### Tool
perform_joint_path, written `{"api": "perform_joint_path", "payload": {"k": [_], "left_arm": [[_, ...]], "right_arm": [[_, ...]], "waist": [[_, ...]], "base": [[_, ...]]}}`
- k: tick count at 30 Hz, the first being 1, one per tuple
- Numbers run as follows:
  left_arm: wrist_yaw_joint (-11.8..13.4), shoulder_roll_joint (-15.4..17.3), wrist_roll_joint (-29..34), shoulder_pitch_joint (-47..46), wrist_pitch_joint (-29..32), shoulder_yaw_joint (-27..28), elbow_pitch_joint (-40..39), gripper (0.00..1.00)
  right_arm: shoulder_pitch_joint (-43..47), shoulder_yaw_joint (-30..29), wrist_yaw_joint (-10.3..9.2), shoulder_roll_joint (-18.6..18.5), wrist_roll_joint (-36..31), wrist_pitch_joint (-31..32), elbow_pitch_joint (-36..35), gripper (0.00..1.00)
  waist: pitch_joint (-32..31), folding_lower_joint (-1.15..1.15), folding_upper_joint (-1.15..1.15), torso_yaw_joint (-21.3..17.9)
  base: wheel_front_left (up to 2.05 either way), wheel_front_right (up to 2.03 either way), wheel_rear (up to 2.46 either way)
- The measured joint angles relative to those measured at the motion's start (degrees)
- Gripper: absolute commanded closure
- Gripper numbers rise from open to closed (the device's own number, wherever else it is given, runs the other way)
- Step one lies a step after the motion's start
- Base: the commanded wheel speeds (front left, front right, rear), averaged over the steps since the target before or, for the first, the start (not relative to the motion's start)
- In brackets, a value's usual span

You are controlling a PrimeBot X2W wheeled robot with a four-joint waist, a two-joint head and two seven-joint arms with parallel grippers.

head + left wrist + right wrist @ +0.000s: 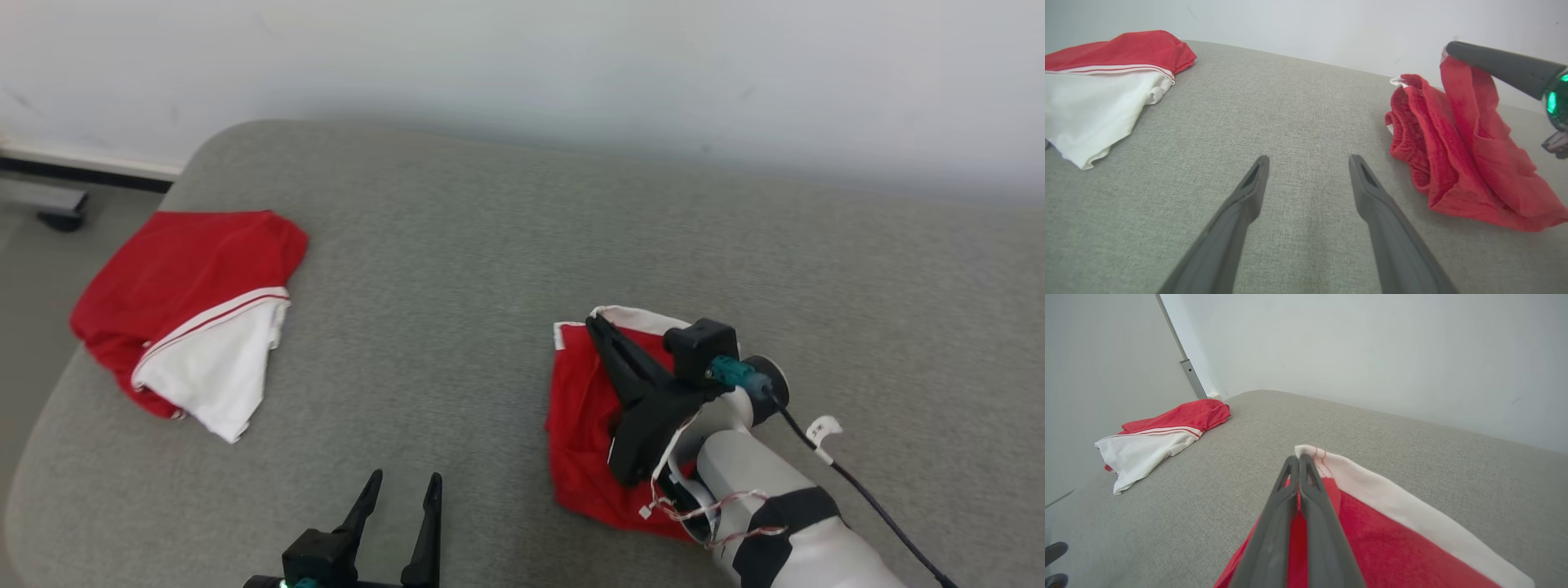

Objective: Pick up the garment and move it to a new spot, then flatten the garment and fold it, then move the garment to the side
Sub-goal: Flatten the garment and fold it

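The red garment point(584, 433) lies folded on the right half of the grey cushion point(490, 245), toward its near side. It is a soft, terry-like cloth edged with a broad white band. The right wrist view shows red stitching at the band's corner. From the left wrist view you can see what the head view flattens out: a gathered, ribbed hem bunched on the side facing the left arm, and one corner pulled up off the cushion in a steep fold.

That corner hangs from the right gripper point(594, 322), whose two long dark fingers are pressed together with red cloth pinched between them, just beside the white band.

The cushion is a coarse woven fabric with rounded corners. The left gripper point(406, 478) hovers near its near edge with its fingers spread wide, holding nothing and well apart from the garment.

A second garment point(188, 302), smooth red with a white panel and thin red stripes, lies folded at the left edge. A plain pale wall point(571, 65) stands behind.
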Motion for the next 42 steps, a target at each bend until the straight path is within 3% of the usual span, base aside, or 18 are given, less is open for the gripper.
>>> {"api": "perform_joint_path", "payload": {"k": [1, 2, 3, 11, 23, 36, 37, 38, 40, 41, 42], "left_arm": [[0.0, 0.0, -0.1, -0.1, 0.0, -0.6, 0.0, 0.00], [0.1, 0.0, -0.2, -0.2, 0.0, -1.0, 0.1, 0.00], [0.1, 0.0, -0.2, -0.3, 0.0, -1.4, 0.1, 0.00], [1.5, 0.0, -0.7, 0.3, 0.0, -0.9, -0.2, 0.00], [1.2, 0.0, -0.6, 1.3, 0.0, 1.5, -0.9, 0.00], [1.0, 0.0, -0.7, 2.4, 0.0, 2.2, -0.5, 0.00], [1.0, 0.0, -0.7, 2.4, 0.0, 2.2, -0.5, 0.00], [1.0, 0.0, -0.7, 2.4, 0.0, 2.2, -0.4, 0.00], [1.0, 0.0, -0.7, 2.4, 0.0, 2.3, -0.2, 0.00], [1.0, 0.0, -0.7, 2.4, 0.0, 2.4, -0.2, 0.00], [1.0, 0.0, -0.7, 2.4, 0.0, 2.5, -0.1, 0.00]], "right_arm": [[-1.2, 0.1, 0.00, 0.0, 0.1, 0.0, 1.6, 0.74], [-2.0, 0.1, 0.00, 0.1, 0.6, 0.0, 2.8, 0.26], [-2.8, 0.3, 0.00, 0.2, 0.9, 0.0, 3.9, 0.00], [-2.8, 2.5, 0.00, 1.4, 3.4, 0.0, -0.3, 0.00], [10.8, -0.7, 0.00, -3.7, 3.4, 0.0, -8.2, 0.00], [18.3, 8.9, 0.00, -4.3, 5.8, 0.0, -11.7, 0.00], [18.1, 9.8, 0.00, -4.0, 5.9, 0.0, -11.5, 0.07], [17.8, 10.9, 0.00, -3.8, 5.9, 0.0, -11.2, 0.39], [17.0, 12.7, 0.00, -3.1, 6.2, 0.0, -10.5, 0.76], [16.6, 14.1, 0.00, -2.9, 6.4, 0.0, -10.4, 0.85], [16.3, 15.7, 0.00, -2.6, 6.9, 0.0, -10.4, 0.86]], "waist": [[0.0, 0.00, 0.00, 0.9], [0.1, 0.00, 0.00, 1.7], [0.1, 0.00, 0.00, 2.6], [-0.4, 0.00, 0.00, 6.5], [-2.0, 0.00, 0.00, 0.6], [-3.1, 0.00, 0.00, -1.1], [-3.2, -0.01, 0.00, -1.0], [-3.3, 0.00, 0.00, -1.0], [-3.4, 0.00, 0.00, -0.9], [-3.5, 0.00, 0.00, -0.8], [-3.7, 0.00, 0.00, -0.8]], "base": [[0.00, 0.00, 0.00], [0.00, 0.00, 0.00], [0.00, 0.00, 0.00], [0.00, 0.00, 0.00], [0.00, 0.00, 0.00], [0.00, 0.00, 0.00], [0.00, 0.00, 0.00], [0.00, 0.00, 0.00], [0.00, 0.00, 0.00], [0.00, 0.00, 0.00], [0.00, 0.00, 0.00]]}}
